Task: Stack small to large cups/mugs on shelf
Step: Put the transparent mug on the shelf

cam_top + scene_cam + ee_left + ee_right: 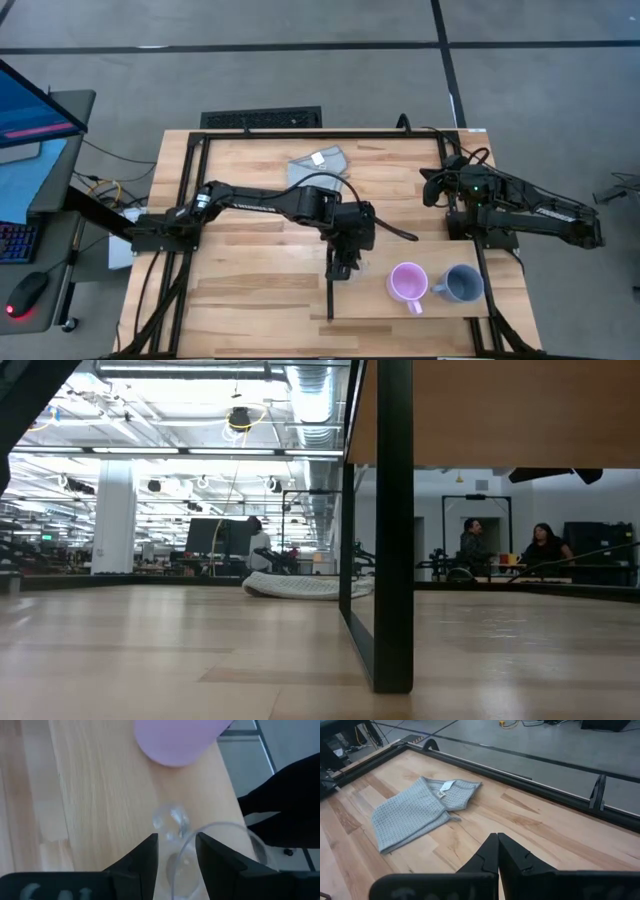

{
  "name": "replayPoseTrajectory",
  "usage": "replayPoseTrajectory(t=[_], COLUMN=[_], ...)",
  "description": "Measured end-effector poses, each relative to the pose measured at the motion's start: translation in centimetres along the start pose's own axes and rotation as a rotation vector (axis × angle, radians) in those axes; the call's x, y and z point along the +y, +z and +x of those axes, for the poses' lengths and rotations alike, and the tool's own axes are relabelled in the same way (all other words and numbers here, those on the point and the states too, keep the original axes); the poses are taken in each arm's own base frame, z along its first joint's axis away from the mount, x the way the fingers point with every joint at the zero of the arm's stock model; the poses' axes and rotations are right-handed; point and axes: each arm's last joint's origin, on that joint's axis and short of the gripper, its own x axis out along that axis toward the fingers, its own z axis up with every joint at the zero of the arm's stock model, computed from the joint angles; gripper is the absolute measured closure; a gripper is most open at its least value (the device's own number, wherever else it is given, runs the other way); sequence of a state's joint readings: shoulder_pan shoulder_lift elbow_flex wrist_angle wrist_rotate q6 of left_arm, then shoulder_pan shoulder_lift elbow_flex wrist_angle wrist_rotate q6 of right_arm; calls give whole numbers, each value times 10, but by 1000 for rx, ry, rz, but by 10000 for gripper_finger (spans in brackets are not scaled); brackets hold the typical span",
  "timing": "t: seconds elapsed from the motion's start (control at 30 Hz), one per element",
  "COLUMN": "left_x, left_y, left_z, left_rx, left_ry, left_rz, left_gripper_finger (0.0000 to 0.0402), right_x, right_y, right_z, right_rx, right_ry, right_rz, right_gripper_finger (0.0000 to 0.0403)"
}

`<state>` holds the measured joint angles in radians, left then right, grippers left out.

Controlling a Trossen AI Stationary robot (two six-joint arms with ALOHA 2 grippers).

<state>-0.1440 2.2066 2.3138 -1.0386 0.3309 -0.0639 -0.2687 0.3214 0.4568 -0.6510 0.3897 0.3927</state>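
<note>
- An open-plan robotics lab or office.
- Ceiling (200, 400) of exposed ducts and strip lights, with white columns.
- People (545, 545) seated at desks toward 2 o'clock.
- Monitor (30, 95) and keyboard (15, 245) at the table's 9 o'clock; grey floor.

Folded grey-blue cloth (322, 162) on the tabletop (250, 180); monitor (30, 100), keyboard (15, 243), mouse (27, 293) alongside.

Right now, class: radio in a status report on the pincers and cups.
Left pincer open, straddling clear cup's rim on shelf. Right pincer shut, waiting near cloth. Pink mug, grey-blue mug side by side, unstacked.
</note>
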Motion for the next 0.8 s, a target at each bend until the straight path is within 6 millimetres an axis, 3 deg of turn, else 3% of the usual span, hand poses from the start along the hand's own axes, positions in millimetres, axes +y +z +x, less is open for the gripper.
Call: replayPoseTrajectory(t=[0.8], left_x=[-2], left_y=[11], left_z=[-1], left_rx=[-104], left_ry=[-39], left_rz=[42], left_gripper_finger=[280], right_x=[0], right_y=[0], right_z=[0], right_rx=[1], right_ry=[0], right_rz=[0], right_gripper_finger=[379])
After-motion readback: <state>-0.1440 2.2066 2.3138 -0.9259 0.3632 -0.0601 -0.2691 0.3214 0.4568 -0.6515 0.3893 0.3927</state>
